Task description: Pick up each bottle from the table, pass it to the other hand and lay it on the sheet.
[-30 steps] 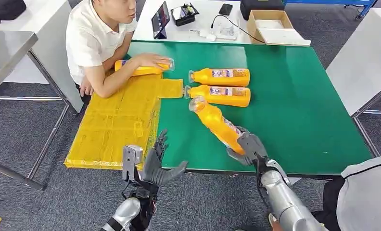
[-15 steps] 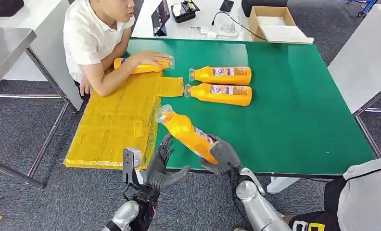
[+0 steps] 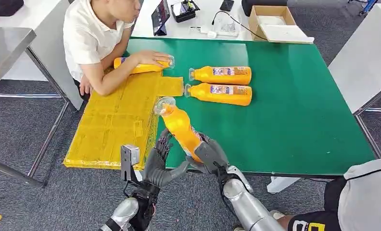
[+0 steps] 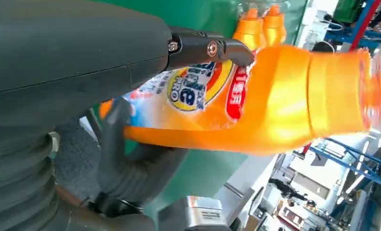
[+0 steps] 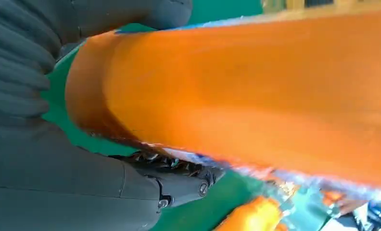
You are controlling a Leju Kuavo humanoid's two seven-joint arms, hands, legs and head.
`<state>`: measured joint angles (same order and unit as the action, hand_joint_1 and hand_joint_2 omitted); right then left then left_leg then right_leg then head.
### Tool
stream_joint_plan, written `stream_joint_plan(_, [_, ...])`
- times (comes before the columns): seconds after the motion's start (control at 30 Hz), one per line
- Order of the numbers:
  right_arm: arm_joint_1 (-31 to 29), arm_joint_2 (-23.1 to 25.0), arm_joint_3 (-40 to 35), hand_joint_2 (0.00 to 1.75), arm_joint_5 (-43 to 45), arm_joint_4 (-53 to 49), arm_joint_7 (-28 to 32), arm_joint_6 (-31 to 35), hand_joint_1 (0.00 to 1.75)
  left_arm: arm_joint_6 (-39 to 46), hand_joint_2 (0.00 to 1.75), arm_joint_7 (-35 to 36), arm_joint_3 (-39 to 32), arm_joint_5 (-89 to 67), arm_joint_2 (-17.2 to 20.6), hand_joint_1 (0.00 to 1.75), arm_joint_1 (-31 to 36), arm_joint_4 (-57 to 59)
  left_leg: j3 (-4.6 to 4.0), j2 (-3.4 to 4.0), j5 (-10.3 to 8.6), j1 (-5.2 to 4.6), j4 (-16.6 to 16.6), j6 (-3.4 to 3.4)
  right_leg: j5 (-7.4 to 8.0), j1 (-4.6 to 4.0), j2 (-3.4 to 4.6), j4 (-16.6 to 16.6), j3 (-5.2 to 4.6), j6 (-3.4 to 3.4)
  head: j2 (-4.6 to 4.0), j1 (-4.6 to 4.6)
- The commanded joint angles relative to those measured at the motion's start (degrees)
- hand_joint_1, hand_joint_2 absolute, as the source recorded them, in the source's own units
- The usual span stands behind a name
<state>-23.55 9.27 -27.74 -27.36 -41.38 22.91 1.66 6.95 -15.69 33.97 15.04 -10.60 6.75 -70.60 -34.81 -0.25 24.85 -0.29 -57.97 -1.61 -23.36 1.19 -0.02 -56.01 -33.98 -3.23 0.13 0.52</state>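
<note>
Orange bottle (image 3: pixel 181 130): gripped at base by right hand (image 3: pixel 209 155), tilted over table (image 3: pixel 299 120) front edge beside yellow sheet (image 3: pixel 116 120). Left hand (image 3: pixel 160 161): fingers spread, cupping alongside, empty. Risk: base-only grip; early release could drop bottle off edge.

The detergent bottle (image 3: pixel 181 129) is orange with a blue-red label; the table (image 3: pixel 294 110) is green, the sheet (image 3: pixel 116 120) yellow.
</note>
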Motion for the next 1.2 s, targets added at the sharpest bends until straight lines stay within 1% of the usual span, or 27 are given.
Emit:
stream_joint_plan(0.03, [-1.85,0.72,-6.47,1.75,-0.22,3.36,1.67,0.51,1.75,1.73,1.75,1.63,-0.92,1.7,0.19,0.0,3.81,4.49,0.23,0.04,0.11,0.1,-0.03,0.13,-0.09,-0.11,0.02,0.0,0.23,0.18,0.0,0.0])
stream_joint_plan(0.07, [-1.22,0.7,-7.06,1.75,-0.18,2.04,1.83,1.15,1.75,4.06,1.75,1.9,-1.4,1.24,0.05,0.0,4.2,5.5,0.17,0.05,0.06,0.08,0.03,0.1,-0.04,-0.08,0.02,0.05,0.18,0.13,0.0,0.0])
stream_joint_plan(0.17, [0.05,0.52,-8.83,1.75,0.04,-0.92,1.45,1.6,1.75,5.18,1.75,2.16,-2.87,4.08,-0.4,0.0,4.85,7.15,0.16,0.04,0.05,0.07,0.04,0.1,-0.04,-0.07,0.02,0.05,0.16,0.13,0.0,-0.02])
stream_joint_plan(0.2, [0.05,0.52,-8.83,1.75,0.04,-0.92,1.45,1.6,1.75,5.18,1.75,2.16,-2.87,4.08,-0.4,0.0,4.85,7.15,0.27,0.06,0.1,0.12,0.03,0.15,-0.08,-0.13,0.03,0.05,0.27,0.2,0.0,0.02])
stream_joint_plan(0.27, [0.05,0.52,-8.83,1.75,0.04,-0.92,1.45,1.6,1.75,5.18,1.75,2.16,-2.87,4.08,-0.4,0.0,4.85,7.15,0.07,-0.02,0.03,0.08,0.01,0.08,-0.03,-0.08,-0.04,0.04,0.09,0.11,0.0,0.0])
stream_joint_plan(0.3, [0.05,0.52,-8.83,1.75,0.04,-0.92,1.45,1.6,1.75,5.18,1.75,2.16,-2.87,4.08,-0.4,0.0,4.85,7.15,0.2,-0.03,0.08,0.1,0.01,0.13,-0.09,-0.11,-0.05,0.03,0.21,0.18,0.0,-0.02])
stream_joint_plan(0.47, [0.05,0.52,-8.83,1.75,0.04,-0.92,1.45,1.6,1.75,5.18,1.75,2.16,-2.87,4.08,-0.4,0.0,4.85,7.15,0.07,0.0,0.03,0.03,0.02,0.07,-0.03,-0.03,-0.01,0.03,0.07,0.1,0.0,0.0])
stream_joint_plan(0.53, [0.05,0.52,-8.83,1.75,0.04,-0.92,1.45,1.6,1.75,5.18,1.75,2.16,-2.87,4.08,-0.4,0.0,4.85,7.15,0.26,0.06,0.15,0.12,-0.04,0.15,-0.12,-0.13,0.03,0.0,0.27,0.21,0.0,0.0])
stream_joint_plan(0.57, [0.05,0.52,-8.83,1.75,0.04,-0.92,1.45,1.6,1.75,5.18,1.75,2.16,-2.87,4.08,-0.4,0.0,4.85,7.15,0.04,0.01,0.03,0.05,0.01,0.07,-0.02,-0.05,-0.01,0.04,0.06,0.1,0.0,-0.02])
stream_joint_plan(0.6, [0.05,0.52,-8.83,1.75,0.04,-0.92,1.45,1.6,1.75,5.18,1.75,2.16,-2.87,4.08,-0.4,0.0,4.85,7.15,0.16,-0.01,0.07,0.09,0.01,0.11,-0.07,-0.1,-0.04,0.04,0.19,0.16,0.0,-0.02])
stream_joint_plan(0.67, [0.05,0.52,-8.83,1.75,0.04,-0.92,1.45,1.6,1.75,5.18,1.75,2.16,-2.87,4.08,-0.4,0.0,4.85,7.15,0.07,0.0,0.03,0.05,0.02,0.08,-0.03,-0.05,-0.03,0.04,0.08,0.11,0.0,0.0])
stream_joint_plan(0.7, [0.05,0.52,-8.83,1.75,0.04,-0.92,1.45,1.6,1.75,5.18,1.75,2.16,-2.87,4.08,-0.4,0.0,4.85,7.15,0.32,0.02,0.14,0.13,0.01,0.17,-0.13,-0.15,-0.02,0.04,0.34,0.24,0.0,-0.02])
stream_joint_plan(0.77, [-0.13,0.5,-9.27,1.75,0.0,-0.64,1.3,1.75,1.75,5.6,1.75,1.91,-2.69,4.13,-0.41,0.0,4.98,7.07,0.02,0.0,0.02,0.04,0.02,0.07,-0.02,-0.04,-0.02,0.03,0.03,0.09,0.0,-0.02])
stream_joint_plan(0.8, [-0.13,0.5,-9.27,1.75,0.0,-0.64,1.3,1.75,1.75,5.6,1.75,1.91,-2.69,4.13,-0.41,0.0,4.98,7.07,0.15,0.01,0.08,0.08,0.0,0.11,-0.08,-0.09,-0.02,0.01,0.16,0.16,0.0,-0.02])
stream_joint_plan(0.83, [-0.12,0.6,-9.3,1.75,0.01,-0.65,1.27,1.81,1.75,5.62,1.75,1.91,-2.7,4.15,-0.44,0.0,5.08,7.03,0.06,0.0,0.03,0.04,0.02,0.08,-0.03,-0.05,-0.02,0.03,0.07,0.11,0.0,0.0])
stream_joint_plan(0.97, [-0.37,1.0,-10.2,1.75,0.6,0.0,0.83,1.96,1.75,6.83,1.75,1.04,-1.95,3.53,-0.42,0.0,5.63,7.11,0.17,0.01,0.08,0.09,0.0,0.11,-0.07,-0.1,-0.02,0.03,0.18,0.17,0.0,0.0])
stream_joint_plan(1.03, [-0.44,0.66,-10.97,1.75,0.27,-0.04,0.7,2.85,1.75,6.86,1.75,1.43,-1.35,3.5,-0.16,0.0,5.94,7.54,0.18,0.03,0.1,0.09,-0.01,0.12,-0.09,-0.1,0.0,0.01,0.19,0.17,0.0,0.0])
stream_joint_plan(1.1, [-0.5,0.43,-11.32,1.75,0.04,-0.11,0.64,3.15,1.75,6.72,1.75,1.49,-1.53,3.99,-0.23,0.0,5.8,7.55,0.02,-0.01,0.01,0.04,0.02,0.06,-0.02,-0.04,-0.03,0.03,0.03,0.09,0.0,0.0])
stream_joint_plan(1.13, [-0.5,0.45,-11.26,1.75,0.31,-0.12,0.67,3.0,1.75,6.43,1.75,1.55,-1.66,4.45,-0.25,0.0,5.76,7.46,0.16,-0.01,0.07,0.08,0.01,0.11,-0.07,-0.08,-0.04,0.04,0.18,0.16,0.0,0.0])
stream_joint_plan(1.17, [-0.68,0.4,-11.58,1.75,0.47,0.02,0.72,2.63,1.75,5.28,1.75,1.45,-1.75,5.62,-0.26,0.0,5.65,6.97,0.06,-0.01,0.02,0.05,0.02,0.08,-0.03,-0.06,-0.03,0.04,0.08,0.11,0.0,-0.02])
stream_joint_plan(1.2, [-0.84,0.46,-11.84,1.75,0.67,0.2,0.84,2.42,1.75,3.98,1.75,1.18,-1.74,6.65,-0.24,0.0,5.51,6.28,0.16,0.01,0.07,0.08,0.0,0.11,-0.07,-0.08,-0.02,0.03,0.17,0.16,0.0,0.0])
